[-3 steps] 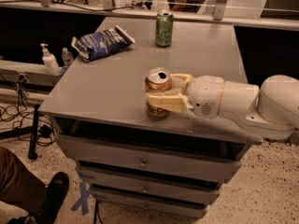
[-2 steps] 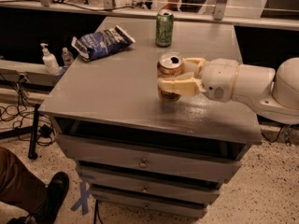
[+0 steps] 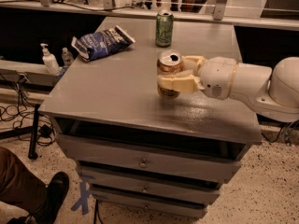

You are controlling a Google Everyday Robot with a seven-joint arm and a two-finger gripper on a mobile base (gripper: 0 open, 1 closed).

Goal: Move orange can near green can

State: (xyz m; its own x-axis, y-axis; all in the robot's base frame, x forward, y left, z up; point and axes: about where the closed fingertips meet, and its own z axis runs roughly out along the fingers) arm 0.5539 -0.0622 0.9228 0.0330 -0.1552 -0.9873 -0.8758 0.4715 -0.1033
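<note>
Looking through the camera view, you have the gripper point(image 3: 164, 77) reaching in from the table's point(image 3: 112, 97) right edge, its pale fingers clamped on the orange can point(image 3: 169, 61), which is held upright just above mid-table, nearer the front edge. The green can point(image 3: 164, 28) stands upright by the back edge, almost straight beyond the held one and well apart. You likely need to carry it straight toward that back edge, stopping just short.
</note>
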